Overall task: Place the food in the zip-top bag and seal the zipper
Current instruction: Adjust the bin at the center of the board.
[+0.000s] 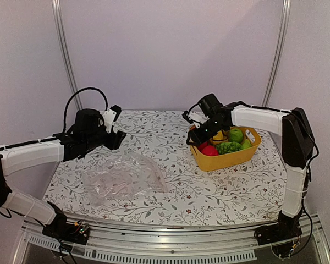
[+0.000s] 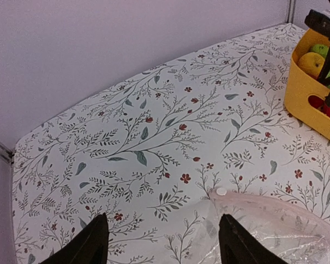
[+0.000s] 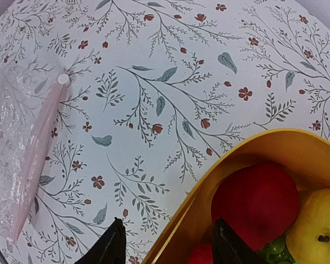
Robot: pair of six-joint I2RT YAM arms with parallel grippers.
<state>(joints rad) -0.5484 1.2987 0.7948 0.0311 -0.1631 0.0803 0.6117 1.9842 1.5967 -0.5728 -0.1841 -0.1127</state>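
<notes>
Yellow basket (image 1: 225,159) of food (image 1: 235,135), right claw (image 3: 168,243) seemingly astride its rim.

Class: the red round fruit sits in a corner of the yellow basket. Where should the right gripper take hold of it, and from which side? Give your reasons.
Grip the red fruit across its round middle, probably coming straight down from above. The basket wall curves round it and a yellow fruit sits beside it, so only its top looks free.
</notes>
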